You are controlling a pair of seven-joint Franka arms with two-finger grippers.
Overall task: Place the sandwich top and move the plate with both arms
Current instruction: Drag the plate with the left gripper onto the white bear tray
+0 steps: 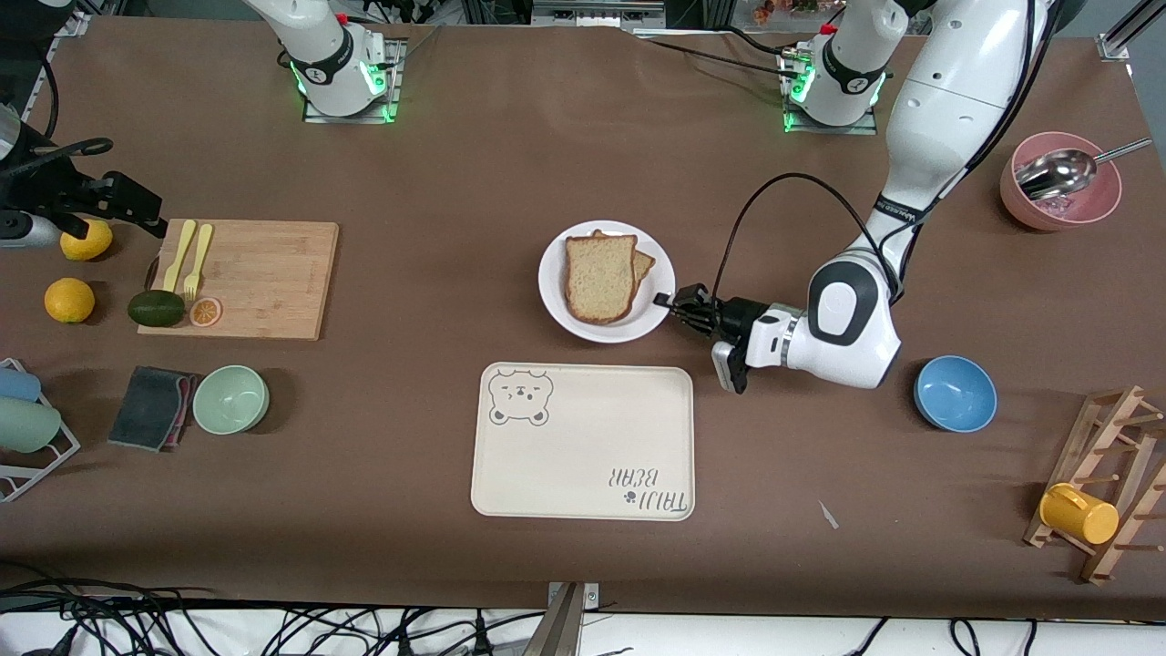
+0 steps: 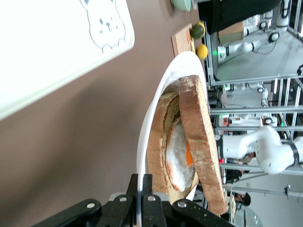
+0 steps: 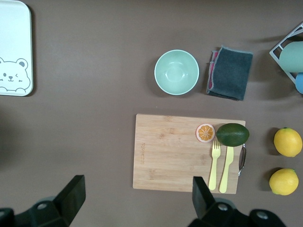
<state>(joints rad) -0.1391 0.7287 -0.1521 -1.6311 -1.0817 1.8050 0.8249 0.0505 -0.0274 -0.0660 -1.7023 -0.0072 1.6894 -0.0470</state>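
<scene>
Left end effector [image 1: 672, 305] pinches the plate [image 1: 557, 301] rim at 4 o'clock mid-bench, bread top [image 1: 599, 276] stacked loose, likely slides if tilted; right end effector [image 3: 135, 201] spread, waiting over the cutting board [image 3: 175, 151].

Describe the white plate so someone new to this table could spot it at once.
Start at the cream bear-print tray near the table's middle. The plate lies just farther from the front camera, round and white. Unlike the green bowl and blue bowl, it carries a stacked sandwich, and the left tool pinches its rim.
</scene>
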